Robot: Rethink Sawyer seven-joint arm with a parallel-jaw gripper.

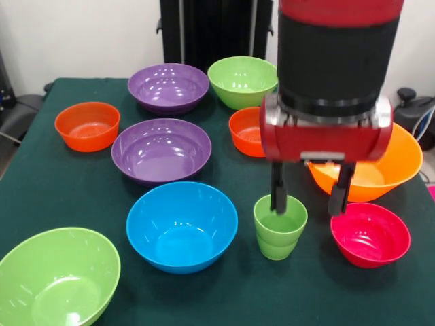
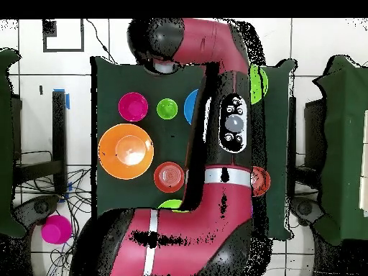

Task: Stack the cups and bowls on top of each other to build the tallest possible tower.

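Gripper (image 1: 312, 193) hangs well above the near right part of the surface (image 1: 54, 197), its two dark fingers spread apart; from my remote station I read one finger (image 1: 277, 192) high above the table, only overlapping the light-green cup (image 1: 280, 227) in the view, and the other outside it, toward the pink-red bowl (image 1: 370, 234). Nothing is clamped between them.

Near edge: a lime-green bowl (image 1: 58, 280) sits at the near left corner, partly cut off. The blue bowl (image 1: 182, 226) stands just left of the cup, upright and empty. The cup stands upright on the surface, apart from the bowls on either side of it.

Middle band: a purple bowl (image 1: 162, 150) lies behind the blue one; a small orange-red bowl (image 1: 87, 125) sits near the left edge. Another small orange-red bowl (image 1: 246, 132) is partly hidden behind the red wrist housing. The large orange bowl (image 1: 401, 163) shows at the right edge, behind the pink-red bowl.

Far edge: the second purple bowl (image 1: 168, 87) and the second lime-green bowl (image 1: 241, 81) stand side by side.

Overhead, I see the arm (image 2: 215, 144) covering much of the surface; all bowls rest singly, none nested.
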